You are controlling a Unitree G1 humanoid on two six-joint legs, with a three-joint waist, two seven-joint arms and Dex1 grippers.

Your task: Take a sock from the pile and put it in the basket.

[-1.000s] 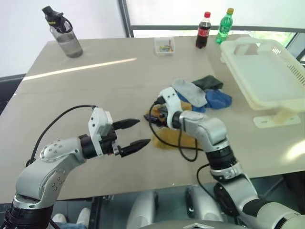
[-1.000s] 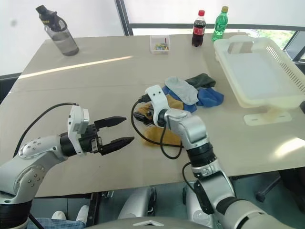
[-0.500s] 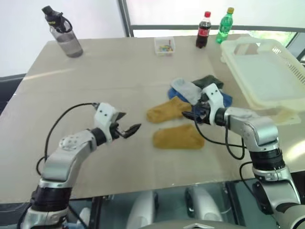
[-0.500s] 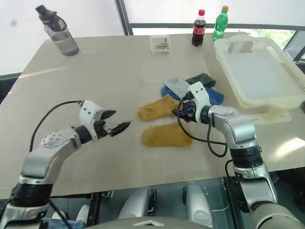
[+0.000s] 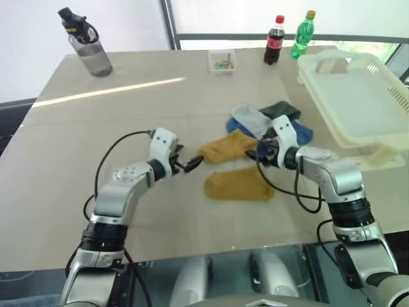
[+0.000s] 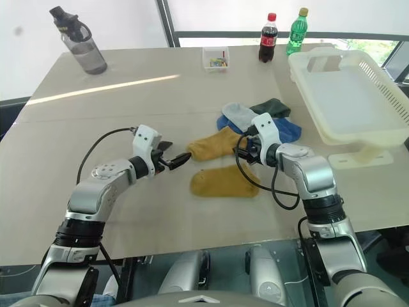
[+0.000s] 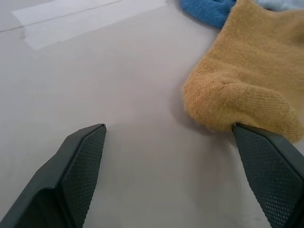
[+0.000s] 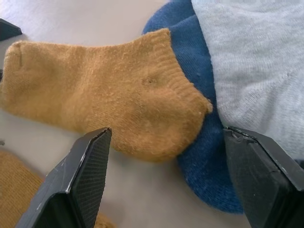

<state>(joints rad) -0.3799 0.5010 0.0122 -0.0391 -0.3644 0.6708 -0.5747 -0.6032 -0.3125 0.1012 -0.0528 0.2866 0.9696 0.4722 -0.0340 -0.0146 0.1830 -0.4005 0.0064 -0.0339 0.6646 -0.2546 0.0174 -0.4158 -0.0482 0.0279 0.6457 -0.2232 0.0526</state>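
Both grippers, left (image 5: 193,164) and right (image 5: 255,153), spread wide and empty at opposite ends of one mustard sock (image 5: 227,146), seemingly just touching.

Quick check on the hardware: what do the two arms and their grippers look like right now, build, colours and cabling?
Both arms are silver-grey metal with black joint bands. Each wrist carries a white block, from which a loose black cable loops back along the arm. The left gripper and right gripper each have two black tapered fingers with finely dimpled inner pads.
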